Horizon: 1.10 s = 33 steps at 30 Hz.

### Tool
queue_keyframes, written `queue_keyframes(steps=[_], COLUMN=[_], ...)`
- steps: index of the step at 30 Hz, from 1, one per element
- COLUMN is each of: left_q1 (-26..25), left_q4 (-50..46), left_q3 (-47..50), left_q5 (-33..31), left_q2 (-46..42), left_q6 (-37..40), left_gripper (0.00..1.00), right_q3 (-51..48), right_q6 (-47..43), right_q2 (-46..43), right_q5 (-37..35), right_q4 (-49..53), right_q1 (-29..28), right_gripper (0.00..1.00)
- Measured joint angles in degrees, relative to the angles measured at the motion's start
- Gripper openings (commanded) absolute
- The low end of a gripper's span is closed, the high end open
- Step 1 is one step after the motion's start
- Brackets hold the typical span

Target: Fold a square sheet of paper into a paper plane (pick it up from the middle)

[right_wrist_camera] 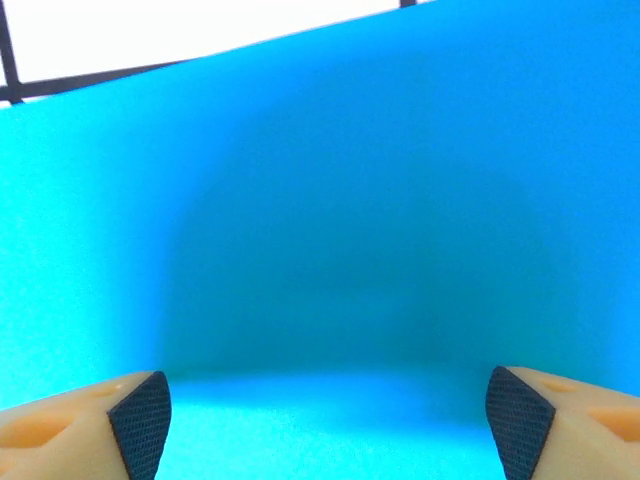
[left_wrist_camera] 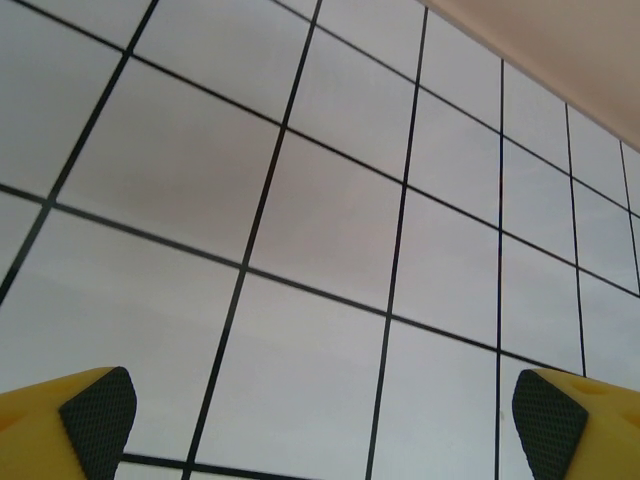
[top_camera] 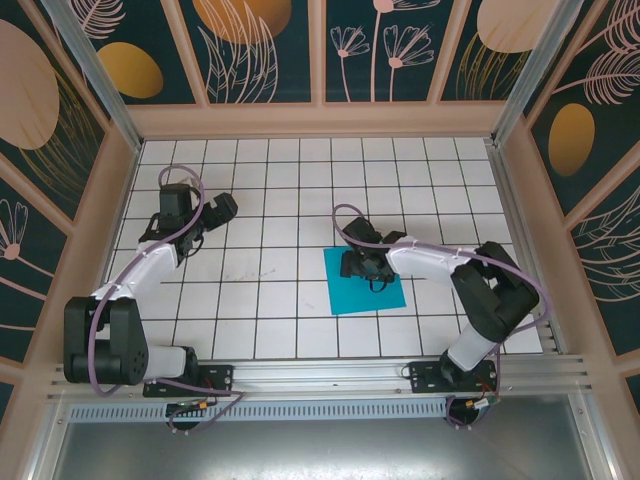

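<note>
Top external view, from the near edge of the table (top_camera: pixel 270 290) outward: the square sheet of paper (top_camera: pixel 362 298) lies a little right of the table's middle, in the half closer to my bases. Being square, it has no long axis and no tip that points anywhere. It is turned slightly against the grid, so its near edge climbs a touch toward the table's right edge and its near-left corner sits closest to me.

My right gripper (top_camera: pixel 360 268) hangs over the far half of the sheet and hides it there. The far-right corner is covered by my wrist and cable, so I cannot see that corner. From above I cannot tell whether my fingertips touch the paper.

On the right wrist camera the sheet (right_wrist_camera: pixel 320 200) is plain teal-blue, smooth, with no crease that I can make out and a soft dark shadow across its middle. Its far edge is straight, with a strip of white table (right_wrist_camera: pixel 100 40) and a few black grid lines beyond it. My right gripper (right_wrist_camera: pixel 325 420) has its fingers spread wide apart, with nothing pinched between the pads (right_wrist_camera: pixel 140 420).

Farther off, near the far-left corner of the table, my left gripper (top_camera: pixel 218 208) hangs over bare tiles, well apart from the sheet. On its wrist camera the left gripper (left_wrist_camera: pixel 325 420) is spread wide too, above white squares of the table (left_wrist_camera: pixel 300 250).
</note>
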<state>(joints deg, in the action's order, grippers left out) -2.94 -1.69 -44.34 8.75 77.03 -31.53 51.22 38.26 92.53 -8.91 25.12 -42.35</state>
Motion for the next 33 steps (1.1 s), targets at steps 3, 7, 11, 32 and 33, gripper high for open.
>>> queue_keyframes(steps=[3, 7, 11, 32, 33], left_q1=[0.0, 0.0, 0.0, -7.4, -7.6], left_q4=[0.5, 2.1, 4.0, 15.7, 16.5], left_q3=[1.8, 4.6, 7.3, 16.2, 17.0], left_q5=[1.4, 4.4, 7.8, 16.0, 16.4], left_q2=[-1.2, -2.9, -3.9, -7.2, -7.5], left_q6=[-1.4, -4.0, -6.7, -18.0, -18.7], left_gripper=[0.99, 0.99, 0.99, 0.98, 0.98], right_q3=[-0.1, -1.6, -4.4, -7.8, -8.6], right_q6=[0.0, 0.3, 1.1, 1.5, 1.6], right_q2=[-3.0, -3.9, -3.9, -4.1, -4.9], right_q5=[0.1, 0.5, 1.4, -0.5, 0.9], right_q4=[1.1, 1.2, 1.5, -4.4, -6.1], right_q1=[-1.3, -3.5, -4.4, -4.2, -4.0], right_gripper=[0.93, 0.93, 0.92, 0.34, 0.28])
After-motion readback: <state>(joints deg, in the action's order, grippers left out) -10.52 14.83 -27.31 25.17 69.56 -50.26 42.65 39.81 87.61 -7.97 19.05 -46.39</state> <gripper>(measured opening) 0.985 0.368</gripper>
